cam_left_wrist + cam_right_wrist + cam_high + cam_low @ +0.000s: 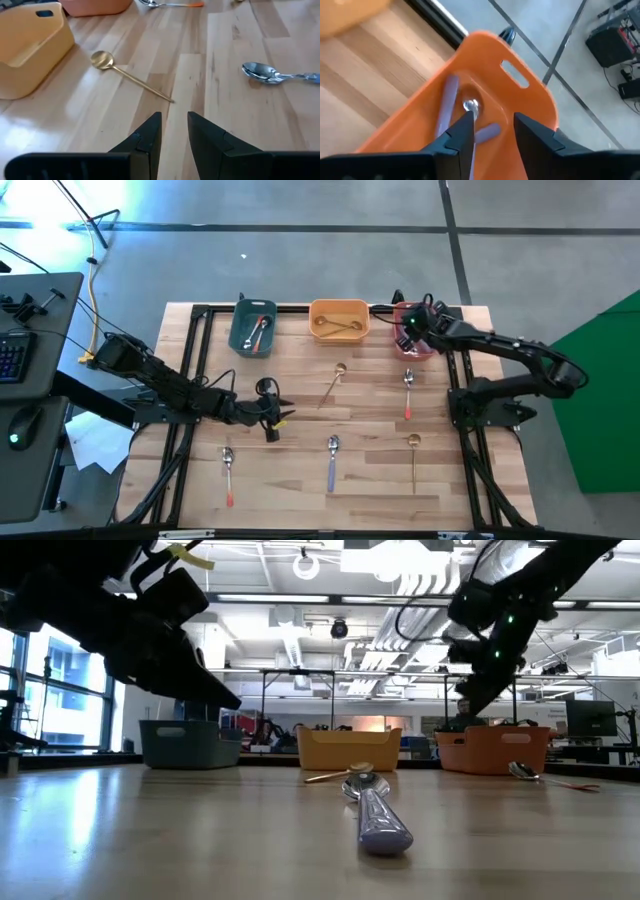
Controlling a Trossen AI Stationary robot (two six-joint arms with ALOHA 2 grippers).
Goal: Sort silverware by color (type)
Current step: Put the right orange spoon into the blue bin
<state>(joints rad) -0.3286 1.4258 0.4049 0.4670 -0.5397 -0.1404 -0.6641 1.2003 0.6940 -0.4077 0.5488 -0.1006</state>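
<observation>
Five spoons lie flat on the wooden table: a gold one (333, 383), a red-handled one (408, 394), another red-handled one (228, 476), a blue-purple one (332, 463) and a second gold one (413, 461). My left gripper (283, 417) hovers open over bare wood, left of centre. In the left wrist view it (174, 125) points toward the gold spoon (131, 78). My right gripper (408, 330) hangs open over the right-hand bin (530, 100). Blue-purple spoons (447, 102) lie in that bin under the gripper (492, 125).
Three bins stand along the far edge: teal (252, 327) holding red-handled spoons, yellow-orange (339, 320) holding gold ones, and the right-hand one (424, 346). The black frame rails run along the table's sides. Bare wood lies between the loose spoons.
</observation>
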